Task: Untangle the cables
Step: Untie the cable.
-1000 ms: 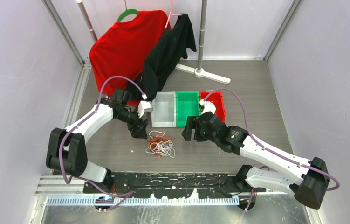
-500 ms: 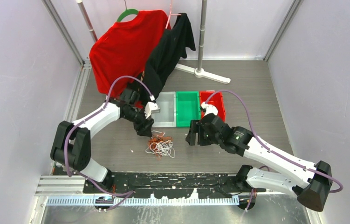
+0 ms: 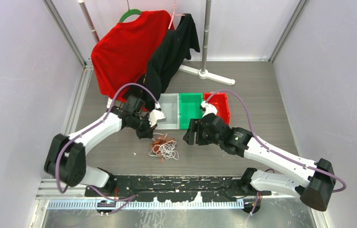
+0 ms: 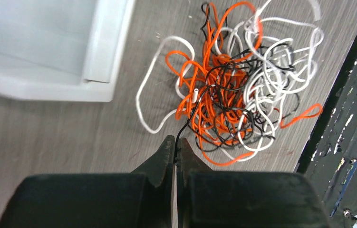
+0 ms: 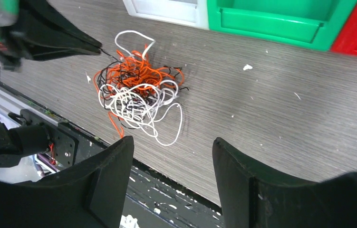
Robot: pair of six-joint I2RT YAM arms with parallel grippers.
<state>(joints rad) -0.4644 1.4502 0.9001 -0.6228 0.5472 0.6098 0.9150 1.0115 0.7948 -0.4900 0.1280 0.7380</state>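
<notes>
Cables (image 4: 228,90) are lying knotted on the table (image 4: 48,142) just beside the white bin (image 4: 105,52); left gripper (image 4: 175,142) is pinching 1 black strand (image 4: 182,128), right gripper (image 5: 171,145) is hanging open nearby. Pulling would likely drag them all along, tightening knots

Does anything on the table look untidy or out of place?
Yes. The cables lie in one knotted heap on the table, before the white bin, orange, white and black strands looped together. Small white flecks also litter the surface.
</notes>
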